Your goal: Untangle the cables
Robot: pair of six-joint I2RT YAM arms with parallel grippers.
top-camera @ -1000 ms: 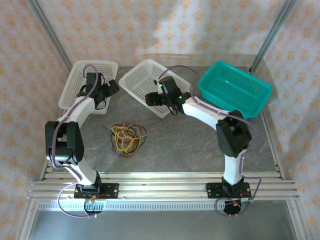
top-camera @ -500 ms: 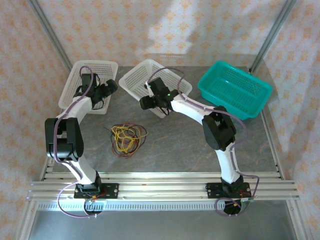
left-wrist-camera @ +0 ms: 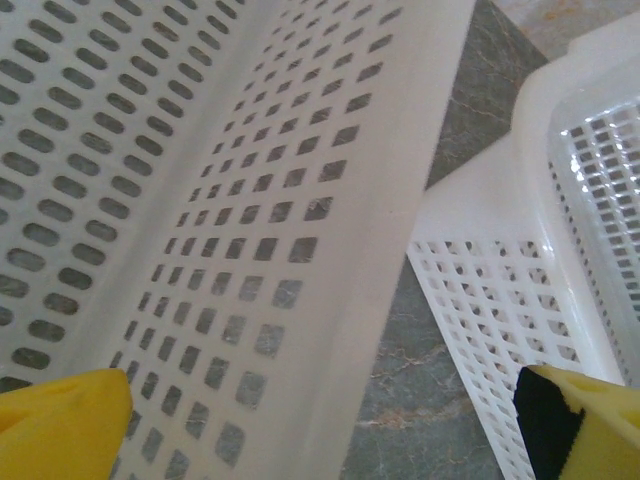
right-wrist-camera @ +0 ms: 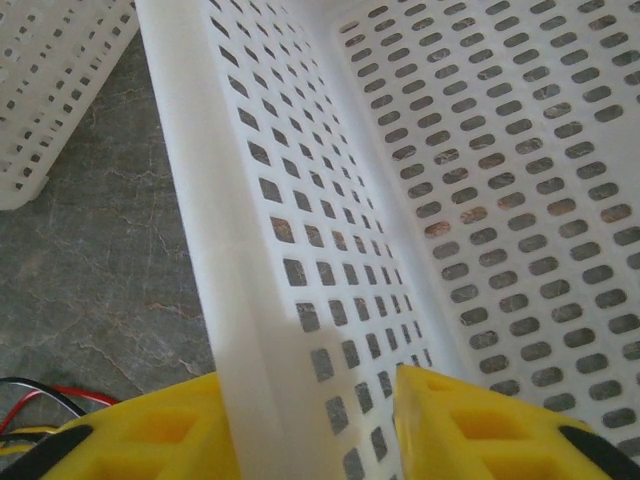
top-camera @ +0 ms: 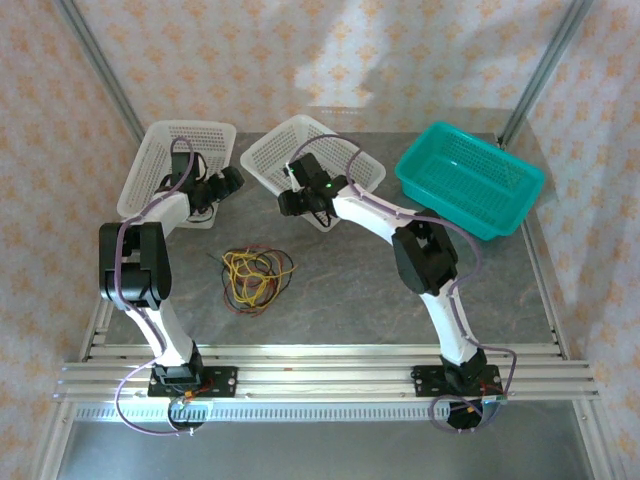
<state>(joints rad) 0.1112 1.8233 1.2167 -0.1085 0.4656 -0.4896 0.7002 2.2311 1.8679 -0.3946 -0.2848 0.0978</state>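
The cables (top-camera: 255,278) lie as one loose tangle of yellow, red and black wire on the grey table, in front of both grippers; a few strands (right-wrist-camera: 30,400) show at the lower left of the right wrist view. My left gripper (top-camera: 226,183) is open, its yellow fingers (left-wrist-camera: 60,425) wide apart over the right wall of the left white basket (left-wrist-camera: 250,200). My right gripper (right-wrist-camera: 310,435) straddles the left wall of the middle white basket (right-wrist-camera: 300,250), one finger outside and one inside, still closing on it.
The left white basket (top-camera: 165,140) and middle white basket (top-camera: 275,150) stand at the back, a strip of table (left-wrist-camera: 450,350) between them. A teal basket (top-camera: 470,180) sits at the back right. Metal rails run along the near edge.
My right gripper slid left along the middle basket to its left wall and its jaws narrowed onto that wall. The left gripper shifted slightly right, still open. The cables have not moved.
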